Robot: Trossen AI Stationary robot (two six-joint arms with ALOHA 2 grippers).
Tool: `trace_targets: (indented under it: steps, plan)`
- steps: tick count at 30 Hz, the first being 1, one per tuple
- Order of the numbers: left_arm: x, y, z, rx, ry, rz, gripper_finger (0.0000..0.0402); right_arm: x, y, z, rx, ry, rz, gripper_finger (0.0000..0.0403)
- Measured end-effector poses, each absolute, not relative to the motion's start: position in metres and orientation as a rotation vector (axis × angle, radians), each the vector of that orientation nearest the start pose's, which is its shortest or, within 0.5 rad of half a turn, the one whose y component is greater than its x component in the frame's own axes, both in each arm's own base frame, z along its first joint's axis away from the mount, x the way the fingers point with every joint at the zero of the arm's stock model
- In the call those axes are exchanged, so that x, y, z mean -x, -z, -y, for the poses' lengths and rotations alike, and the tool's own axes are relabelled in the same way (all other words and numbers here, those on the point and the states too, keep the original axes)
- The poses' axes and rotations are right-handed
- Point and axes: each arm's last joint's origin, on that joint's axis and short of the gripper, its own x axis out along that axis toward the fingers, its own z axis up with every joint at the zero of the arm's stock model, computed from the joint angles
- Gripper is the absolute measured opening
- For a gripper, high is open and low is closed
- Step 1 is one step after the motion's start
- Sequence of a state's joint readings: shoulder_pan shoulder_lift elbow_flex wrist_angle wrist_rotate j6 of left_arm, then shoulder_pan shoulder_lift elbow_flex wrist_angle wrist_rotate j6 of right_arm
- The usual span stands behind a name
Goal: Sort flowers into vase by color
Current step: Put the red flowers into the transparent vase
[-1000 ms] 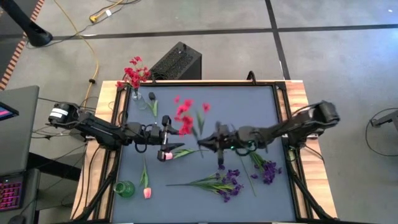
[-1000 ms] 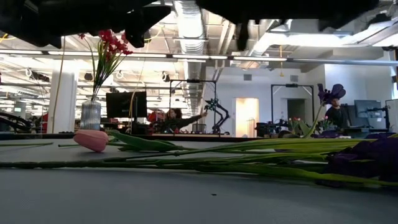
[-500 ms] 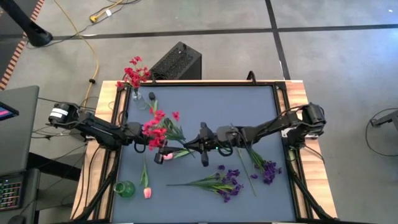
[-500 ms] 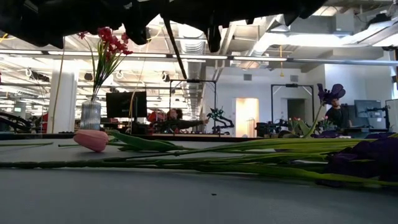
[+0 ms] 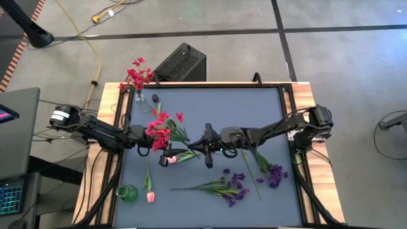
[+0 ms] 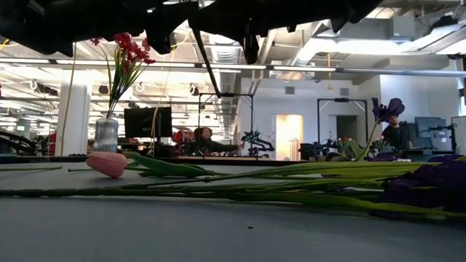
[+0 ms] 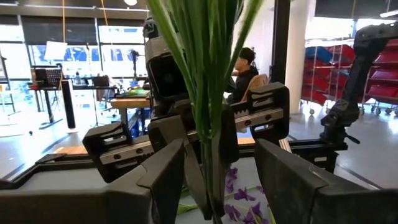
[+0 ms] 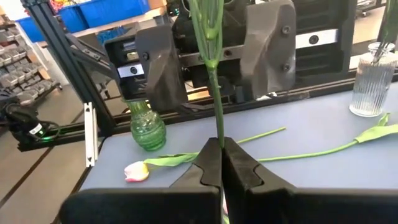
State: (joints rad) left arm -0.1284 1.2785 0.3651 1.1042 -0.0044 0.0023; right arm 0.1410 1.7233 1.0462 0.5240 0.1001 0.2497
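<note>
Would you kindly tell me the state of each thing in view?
Red blossom spray: held above the table.
Right gripper: shut on its stem.
Left gripper: open around its stem.
Clear ribbed glass vase: upright, holding red flowers.
Green glass vase: upright, empty.
Pink tulips: lying flat.
Purple flower bunches: lying flat.

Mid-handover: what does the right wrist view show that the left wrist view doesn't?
Only right wrist: the green vase, a pink tulip lying beside it, the clear vase. Only left wrist: purple flowers, a seated person beyond. Both: the right claw shut on the green stem, the stem standing inside the open left claw.
</note>
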Motion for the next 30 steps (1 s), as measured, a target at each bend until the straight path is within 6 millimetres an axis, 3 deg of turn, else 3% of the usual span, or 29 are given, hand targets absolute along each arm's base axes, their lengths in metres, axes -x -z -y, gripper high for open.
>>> trace_targets:
  steps: [6, 14, 20, 30]
  plan:
    - [-0.2345, -0.2163, 0.0301, 0.004, 0.120, 0.179, 0.0131, -0.3807, -0.2430, -0.0511, -0.231, -0.021, -0.156, 0.0024]
    - [-0.2346, -0.2157, 0.0299, -0.016, 0.113, 0.174, 0.0011, -0.3807, -0.2433, -0.0514, -0.219, -0.023, -0.153, 0.0051]
    - [-0.2347, -0.2151, 0.0300, -0.021, 0.114, 0.167, 0.0001, -0.3804, -0.2445, -0.0522, -0.210, -0.027, -0.146, 0.0089]
    - [-0.2308, -0.2201, 0.0278, -0.030, 0.058, 0.167, 0.0000, -0.3732, -0.2489, -0.0520, -0.142, -0.059, -0.208, 0.0227]
